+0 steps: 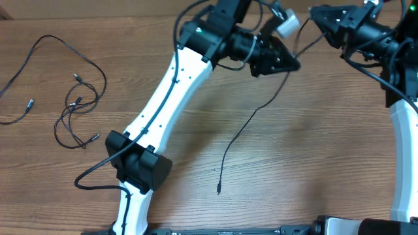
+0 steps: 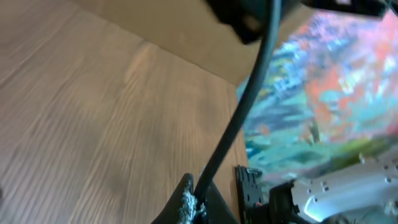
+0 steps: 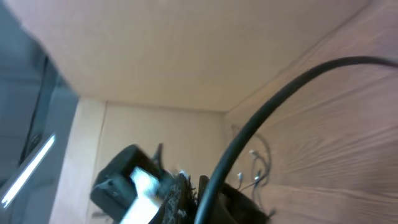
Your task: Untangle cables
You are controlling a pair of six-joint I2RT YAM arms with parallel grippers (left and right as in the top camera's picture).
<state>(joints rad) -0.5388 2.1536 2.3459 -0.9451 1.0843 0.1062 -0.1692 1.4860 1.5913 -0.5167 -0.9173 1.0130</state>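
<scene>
One thin black cable runs between both grippers at the top middle of the table. Its free end trails down to a small plug tip on the wood. My left gripper is shut on this cable; the left wrist view shows the cord pinched between the jaws. My right gripper is shut on the same cable further up, and the right wrist view shows the cord passing through its jaws. Several other cables lie loosely looped at the far left.
The loose cables also show far off in the right wrist view. The left arm stretches diagonally across the table from its base. The right arm stands at the right edge.
</scene>
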